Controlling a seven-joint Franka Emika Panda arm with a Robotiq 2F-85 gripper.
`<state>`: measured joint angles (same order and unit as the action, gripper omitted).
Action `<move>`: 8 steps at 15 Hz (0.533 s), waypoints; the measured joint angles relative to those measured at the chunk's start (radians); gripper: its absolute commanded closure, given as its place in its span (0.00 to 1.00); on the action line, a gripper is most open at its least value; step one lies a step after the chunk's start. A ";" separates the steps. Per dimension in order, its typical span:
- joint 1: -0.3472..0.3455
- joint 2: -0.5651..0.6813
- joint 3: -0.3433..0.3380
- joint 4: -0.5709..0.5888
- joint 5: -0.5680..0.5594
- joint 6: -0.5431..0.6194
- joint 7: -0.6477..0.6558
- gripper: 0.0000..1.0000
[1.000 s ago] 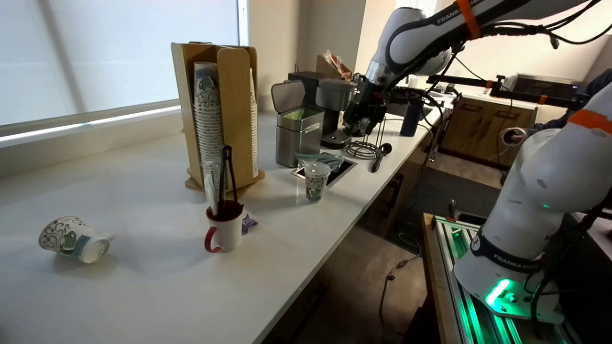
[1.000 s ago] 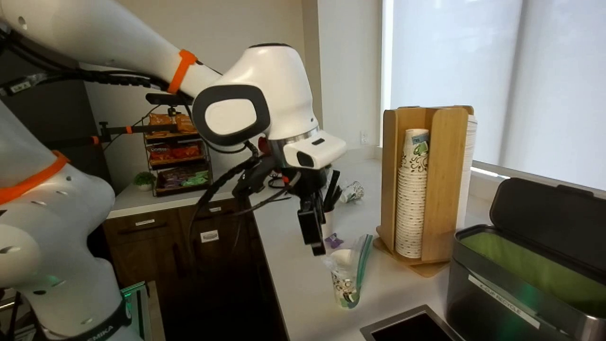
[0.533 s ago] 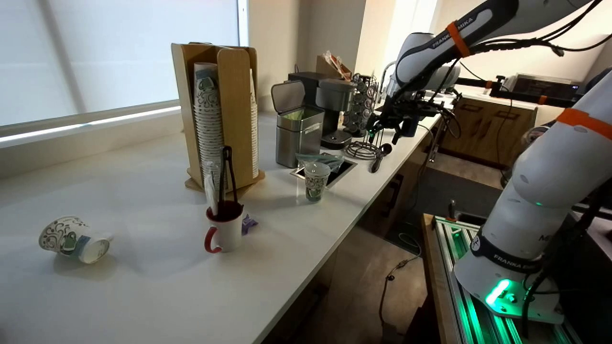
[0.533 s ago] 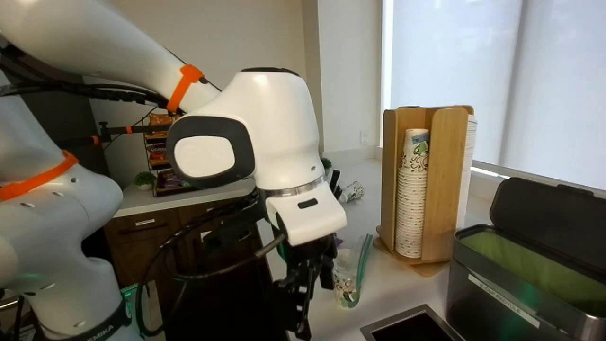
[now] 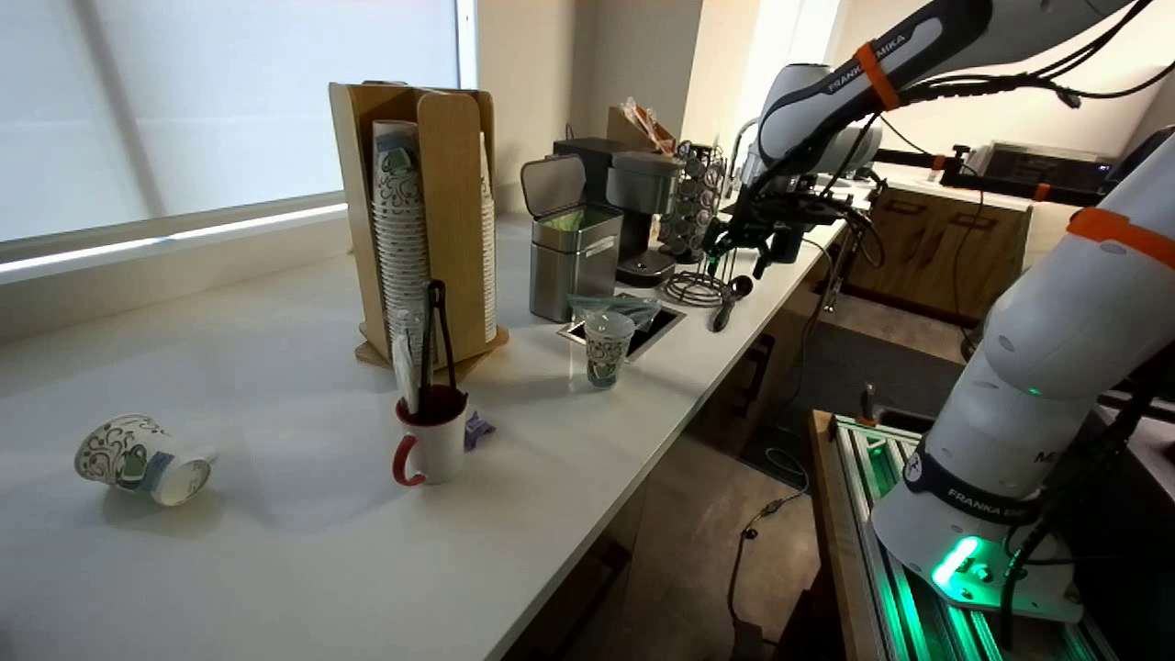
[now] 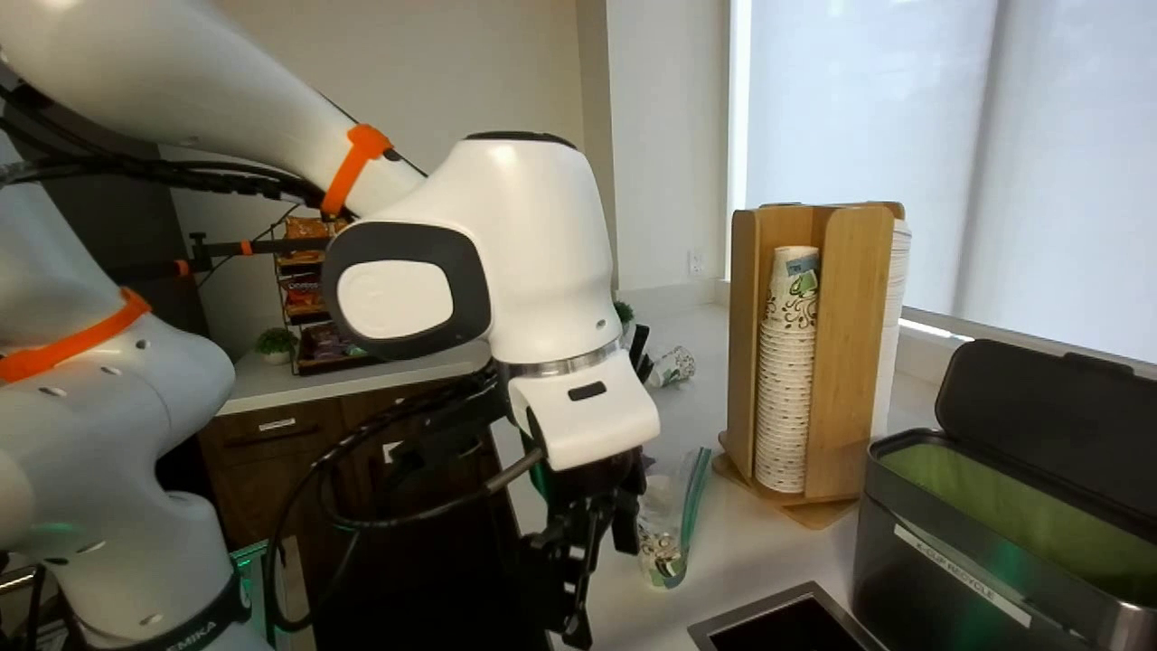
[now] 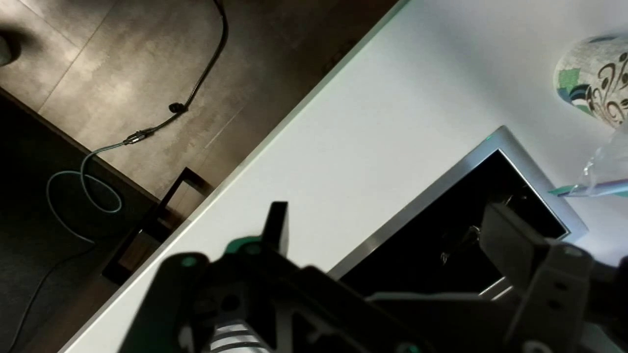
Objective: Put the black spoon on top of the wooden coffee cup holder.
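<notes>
A coffee machine [image 5: 644, 188], a wooden coffee cup holder [image 6: 850, 353], a bin [image 6: 935, 597] labelled "K-CUP RECYCLE" and a snack rack [image 6: 307, 318] suggest the place is an office break-room kitchen.

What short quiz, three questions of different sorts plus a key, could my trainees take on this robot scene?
1. True or false: the tool is open.
2. Choose: the lid of the metal canister is A) shut, B) raised, C) missing.
3. Short answer: is the black spoon on top of the wooden coffee cup holder, and how can you tell?

Key: 1. True. 2. B. 3. No; in an exterior view it lies near the edge of the counter, apart from the holder.
</notes>
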<state>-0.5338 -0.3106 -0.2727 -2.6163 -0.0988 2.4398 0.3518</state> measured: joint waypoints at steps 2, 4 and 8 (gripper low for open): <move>-0.004 0.013 -0.007 0.003 0.001 0.039 0.054 0.00; -0.020 0.053 -0.023 0.018 0.003 0.087 0.116 0.00; -0.062 0.216 -0.087 0.076 0.010 0.214 0.212 0.00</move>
<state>-0.5963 -0.0946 -0.3594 -2.5405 -0.0890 2.6535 0.5634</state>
